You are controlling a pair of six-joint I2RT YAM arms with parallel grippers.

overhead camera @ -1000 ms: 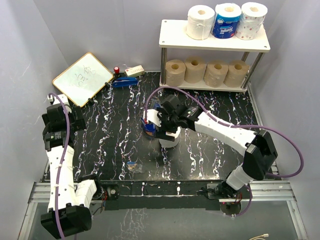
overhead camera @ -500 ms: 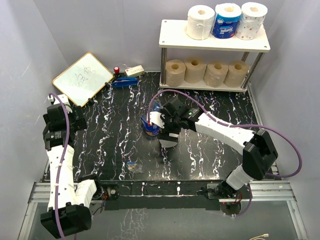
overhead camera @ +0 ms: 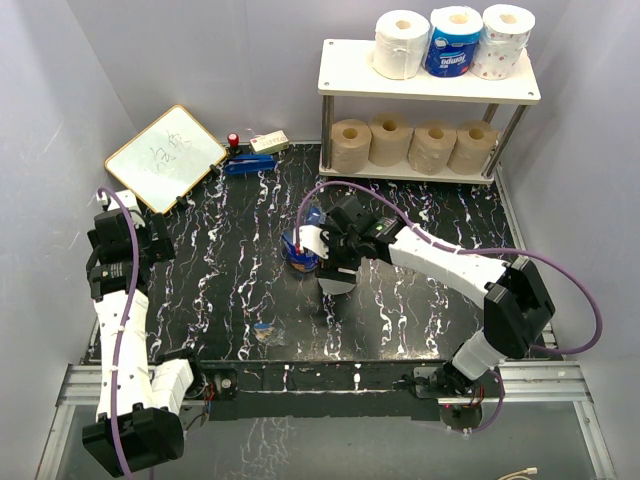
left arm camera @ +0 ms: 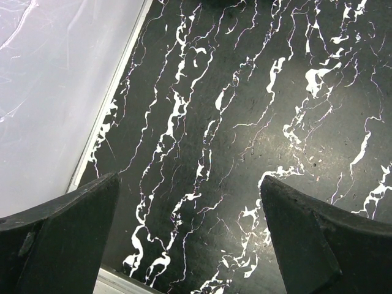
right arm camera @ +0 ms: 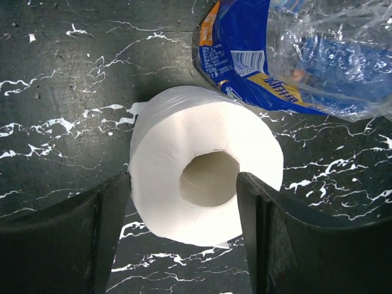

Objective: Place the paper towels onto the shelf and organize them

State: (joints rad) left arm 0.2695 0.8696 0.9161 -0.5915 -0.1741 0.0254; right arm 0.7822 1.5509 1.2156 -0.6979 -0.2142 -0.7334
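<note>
On the shelf (overhead camera: 350, 70), the top board carries a white roll (overhead camera: 401, 43), a blue-wrapped roll (overhead camera: 454, 41) and a dotted roll (overhead camera: 506, 40). The lower board holds several tan rolls (overhead camera: 351, 145). Another white paper towel roll (right arm camera: 205, 177) stands on end on the black table, also seen as the roll (overhead camera: 338, 283) from above. My right gripper (right arm camera: 184, 184) is down over it, open: the left finger is against the roll's outer wall and the right finger is at the far edge of the core. My left gripper (left arm camera: 190, 233) hangs open over bare table at the far left.
A crumpled blue plastic wrapper (right arm camera: 294, 55) lies right beside the white roll. A framed whiteboard (overhead camera: 165, 156), a blue tool (overhead camera: 243, 166) and a small white box (overhead camera: 268, 143) sit at the back left. A small scrap (overhead camera: 265, 331) lies near the front edge.
My right gripper has settled lower over the white roll and its jaws have narrowed around it. The left arm has not moved.
</note>
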